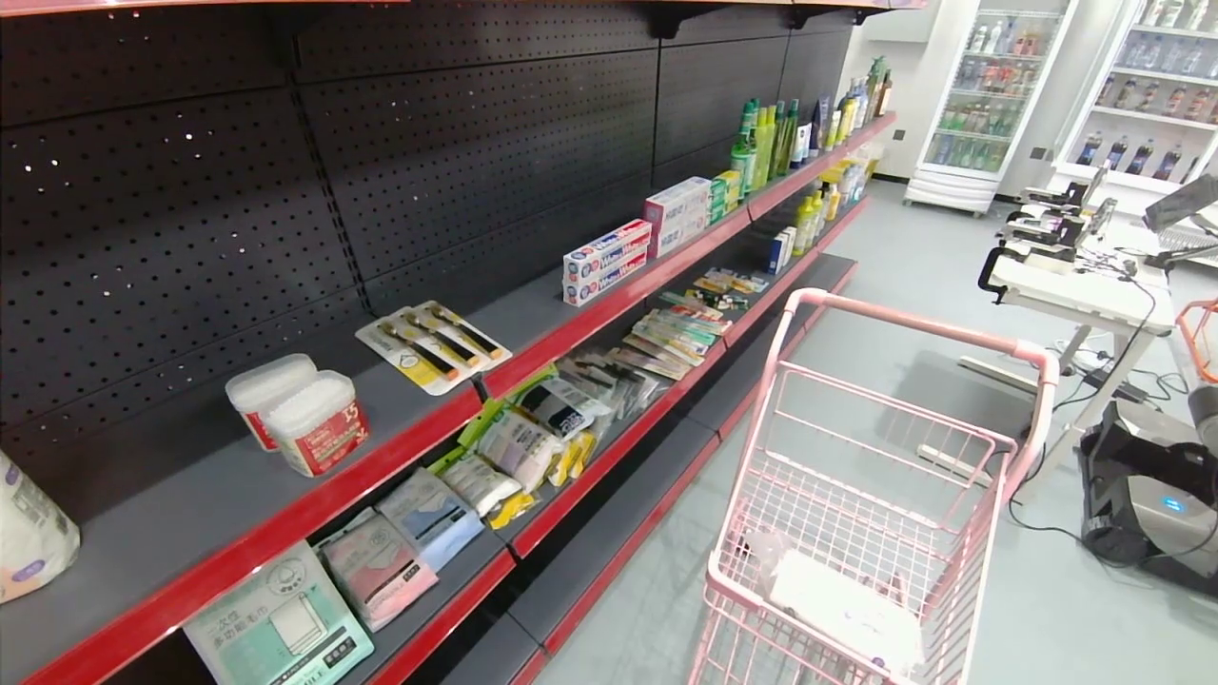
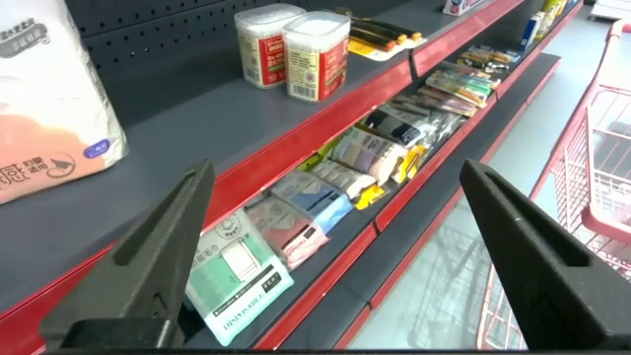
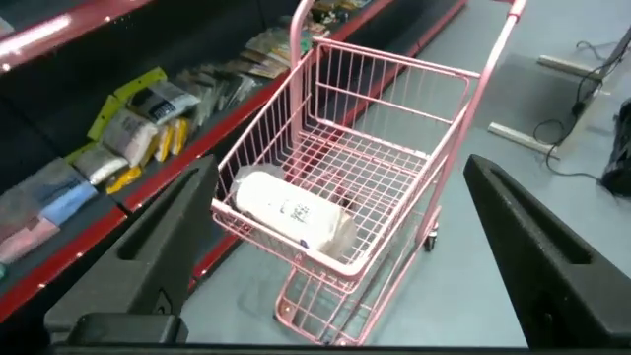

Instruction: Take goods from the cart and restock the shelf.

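Observation:
A pink wire cart (image 1: 980, 344) stands in the aisle to the right of the shelf (image 1: 400, 433). A white soft pack (image 3: 296, 210) lies in the cart's basket (image 3: 399, 158), seen too in the head view as the white pack (image 1: 842, 609). My right gripper (image 3: 335, 222) hangs open above and before the cart, with nothing between its fingers. My left gripper (image 2: 330, 212) is open, empty, in front of the shelf's lower tiers. On the top tier stand two cotton-swab tubs (image 1: 300, 414) and a white tissue pack (image 2: 44, 99).
Packets and masks (image 1: 428, 514) fill the lower tier. Toothbrush cards (image 1: 433, 344), toothpaste boxes (image 1: 609, 259) and bottles (image 1: 775, 138) line the shelf further along. A white table (image 1: 1085, 290), cables and a dark machine (image 1: 1147, 495) stand right of the cart. Drink coolers (image 1: 990, 95) stand at the back.

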Robot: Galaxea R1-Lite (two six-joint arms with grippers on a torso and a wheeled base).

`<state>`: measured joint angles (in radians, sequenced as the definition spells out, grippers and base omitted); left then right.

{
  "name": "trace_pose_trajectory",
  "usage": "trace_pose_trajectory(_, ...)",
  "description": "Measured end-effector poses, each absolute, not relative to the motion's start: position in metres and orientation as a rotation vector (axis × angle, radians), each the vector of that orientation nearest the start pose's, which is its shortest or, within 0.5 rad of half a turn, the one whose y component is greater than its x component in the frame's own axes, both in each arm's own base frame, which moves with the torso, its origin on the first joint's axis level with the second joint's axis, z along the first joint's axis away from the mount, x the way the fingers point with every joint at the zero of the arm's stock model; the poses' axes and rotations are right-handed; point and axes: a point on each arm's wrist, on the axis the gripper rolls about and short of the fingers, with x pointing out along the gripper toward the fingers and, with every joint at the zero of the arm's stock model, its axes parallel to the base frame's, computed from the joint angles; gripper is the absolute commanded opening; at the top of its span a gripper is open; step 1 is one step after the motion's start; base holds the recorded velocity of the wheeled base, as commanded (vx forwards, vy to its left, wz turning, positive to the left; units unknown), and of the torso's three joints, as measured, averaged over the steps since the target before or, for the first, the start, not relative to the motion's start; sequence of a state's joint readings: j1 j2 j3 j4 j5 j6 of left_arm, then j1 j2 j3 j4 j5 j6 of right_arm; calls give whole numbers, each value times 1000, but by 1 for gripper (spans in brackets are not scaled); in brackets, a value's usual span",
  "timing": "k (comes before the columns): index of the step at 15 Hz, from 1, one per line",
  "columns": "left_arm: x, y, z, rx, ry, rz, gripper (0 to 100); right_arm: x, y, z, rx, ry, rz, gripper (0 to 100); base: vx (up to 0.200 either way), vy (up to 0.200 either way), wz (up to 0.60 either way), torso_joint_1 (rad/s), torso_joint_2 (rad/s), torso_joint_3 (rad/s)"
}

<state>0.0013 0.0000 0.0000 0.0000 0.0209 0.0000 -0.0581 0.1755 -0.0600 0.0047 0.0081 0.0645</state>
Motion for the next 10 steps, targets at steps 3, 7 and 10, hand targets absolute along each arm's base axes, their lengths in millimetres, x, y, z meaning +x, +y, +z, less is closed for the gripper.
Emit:
trace_pose_trajectory(3, -23, 0, 75, 0, 0, 22, 100, 18, -1, 163, 114, 171, -64, 100, 0, 0, 0, 0, 0, 0)
trace_pose_trajectory(7, -23, 0, 75, 0, 0, 23, 100, 113, -8, 188, 21, 453, -32, 100, 0, 0, 0, 0, 0, 0)
trace_pose_trajectory(10, -23, 0, 75, 0, 0, 22, 100, 179, -17, 150, -169, 665, 67, 100, 0, 0, 0, 0, 0, 0)
